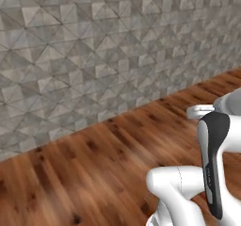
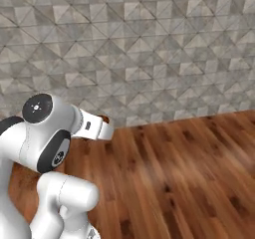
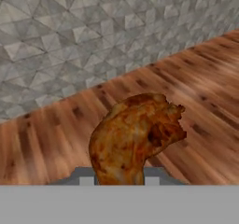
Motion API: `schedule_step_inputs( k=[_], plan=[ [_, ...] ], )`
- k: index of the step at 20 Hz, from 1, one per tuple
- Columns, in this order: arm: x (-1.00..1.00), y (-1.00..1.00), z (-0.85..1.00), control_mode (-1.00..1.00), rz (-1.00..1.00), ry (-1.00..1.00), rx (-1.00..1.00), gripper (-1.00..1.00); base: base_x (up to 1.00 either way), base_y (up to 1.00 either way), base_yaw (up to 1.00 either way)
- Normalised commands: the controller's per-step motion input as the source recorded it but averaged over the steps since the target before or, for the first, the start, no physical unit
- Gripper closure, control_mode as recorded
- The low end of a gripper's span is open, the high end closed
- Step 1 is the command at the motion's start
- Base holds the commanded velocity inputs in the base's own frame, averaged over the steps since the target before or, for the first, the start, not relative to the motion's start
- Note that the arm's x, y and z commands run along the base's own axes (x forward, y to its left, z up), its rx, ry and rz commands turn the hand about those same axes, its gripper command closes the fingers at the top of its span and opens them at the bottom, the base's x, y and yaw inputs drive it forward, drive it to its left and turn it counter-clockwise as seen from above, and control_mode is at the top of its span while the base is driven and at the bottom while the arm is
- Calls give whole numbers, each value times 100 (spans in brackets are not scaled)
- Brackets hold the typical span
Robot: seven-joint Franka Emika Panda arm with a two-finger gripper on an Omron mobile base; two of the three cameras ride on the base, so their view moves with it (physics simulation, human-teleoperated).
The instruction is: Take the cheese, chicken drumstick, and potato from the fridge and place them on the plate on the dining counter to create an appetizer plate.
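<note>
The drumstick sits in the jaws: in the hand view its narrow lower end drops between the two finger tips at the bottom, and the jaws are drawn narrow around it. The meat is glossy reddish-brown with darker patches, its thick end rising up and bending toward the right of that view. It hangs clear of everything else, with nothing touching it but the fingers.

Behind and below the drumstick runs a floor of reddish-brown wood planks with dark knots. The floor meets a wall of grey stone tiles cut in a faceted triangle pattern; in the hand view the joint between them slants up toward the right.

In the left base view the white arm with its dark joint cover rises at the lower right, in front of the same plank floor and tiled wall. The hand end of the arm is in sight near the right edge there, pointing left.

In the right base view the arm stands at the lower left, with a round dark joint cap facing the camera. A white link points to the right from it, and a small dark-brown bit shows just past its end, too small to tell what it is. The floor fills the lower right and the wall the upper half.
</note>
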Motion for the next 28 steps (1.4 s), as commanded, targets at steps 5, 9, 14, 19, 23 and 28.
schedule_step_inputs(
  k=[5, 9, 14, 19, 23, 28],
  plan=[
    [0, 0, 0, 100, 0, 0, 0, 100, 75, 39, -64],
    [0, 0, 0, 100, 0, 0, 0, 100, 79, 38, -61],
    [0, 0, 0, 100, 0, 0, 0, 100, 84, 37, -59],
    [0, 0, 0, 100, 0, 0, 0, 100, 95, 39, -55],
    [0, 0, 0, 100, 0, 0, 0, 100, 100, 36, -46],
    [0, 0, 0, 100, 0, 0, 0, 100, 100, 33, -42]
  ],
)
